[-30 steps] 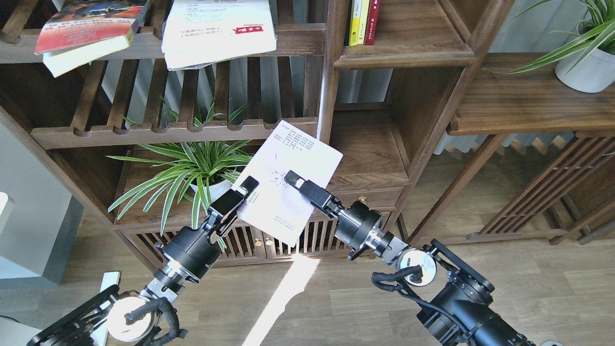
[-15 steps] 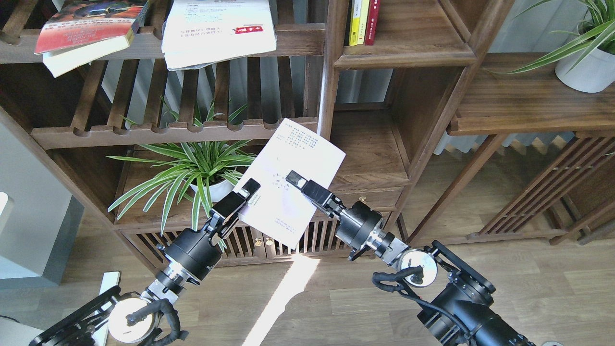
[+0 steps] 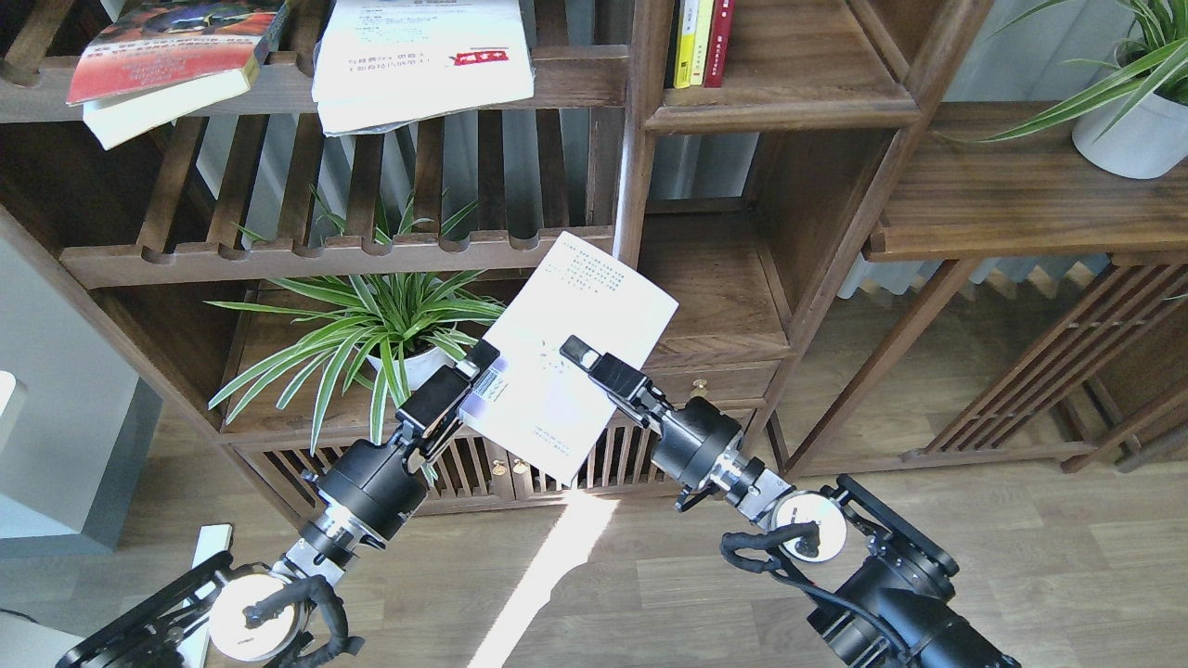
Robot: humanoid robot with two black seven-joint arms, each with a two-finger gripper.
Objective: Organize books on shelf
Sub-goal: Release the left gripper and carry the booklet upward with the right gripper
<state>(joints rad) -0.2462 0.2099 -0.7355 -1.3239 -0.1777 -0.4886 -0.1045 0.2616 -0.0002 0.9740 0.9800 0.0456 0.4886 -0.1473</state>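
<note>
Booklet [image 3: 574, 348], thin and pale with a barcode at its lower left edge, hangs tilted in the air in front of the bookcase, its top corner near the upright post beside the cubby. Left end effector [image 3: 475, 376] is open at the booklet's lower left edge, right at the barcode. Right end effector [image 3: 594, 364] lies over the cover near its middle; one finger shows on the face, and I cannot tell whether a second finger is behind the sheet or whether it grips at all.

Main risk, as I judge it, is the booklet's floppiness: pinched at one edge, it may sag or fold, and a bent corner could catch on the post or on the front edge of the shelf [image 3: 715, 320], the flat walnut board just to the right. If the two arms pull apart or twist unevenly, the cover could crease or slip free.

Nearby, the spider plant [image 3: 371, 320] sits just left of the left arm; a swing could brush its leaves. Two other books lie above on the slatted rack: the white one with a red logo [image 3: 422, 60] and the thick red-covered one [image 3: 167, 60], both overhanging the rail.
</note>
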